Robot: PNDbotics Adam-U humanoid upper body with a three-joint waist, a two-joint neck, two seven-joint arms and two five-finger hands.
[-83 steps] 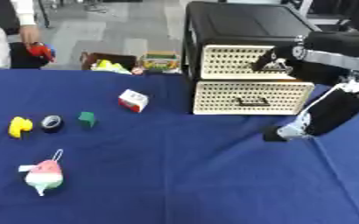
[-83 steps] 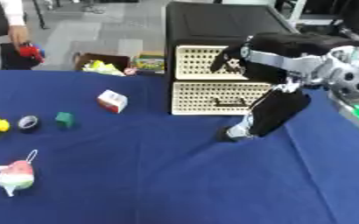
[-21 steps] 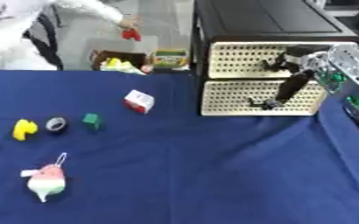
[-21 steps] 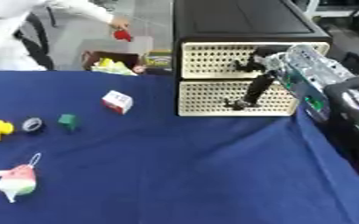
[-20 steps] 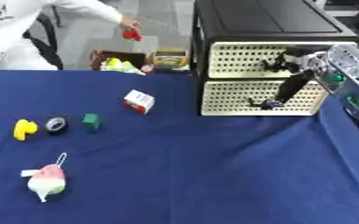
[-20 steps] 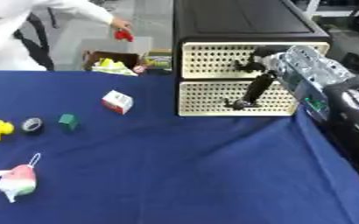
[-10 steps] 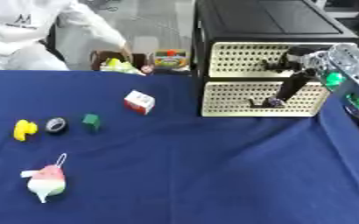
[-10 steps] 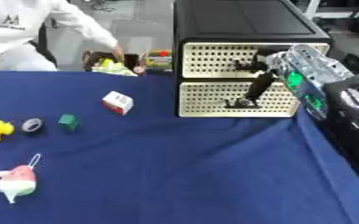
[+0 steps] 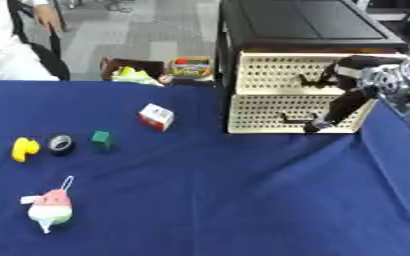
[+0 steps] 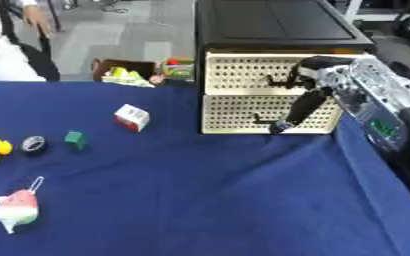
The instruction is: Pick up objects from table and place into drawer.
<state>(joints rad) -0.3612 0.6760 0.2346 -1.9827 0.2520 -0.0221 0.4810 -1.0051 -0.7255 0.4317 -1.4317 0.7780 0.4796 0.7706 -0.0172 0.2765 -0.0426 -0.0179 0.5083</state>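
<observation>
The right robot hand (image 10: 298,112) hooks its fingers on the upper cream perforated drawer's dark handle. On the blue tabletop (image 9: 208,200) lie a watermelon-shaped plush toy (image 9: 50,209), yellow piece (image 9: 22,149), dark ring (image 9: 61,144), green cube (image 9: 102,139) and red-and-white box (image 9: 157,116).

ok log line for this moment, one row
phase: pulling upper drawer open | right hand: at handle, grip unclear | left hand: not in view | drawers: upper slightly open, lower shut | toys: on table
</observation>
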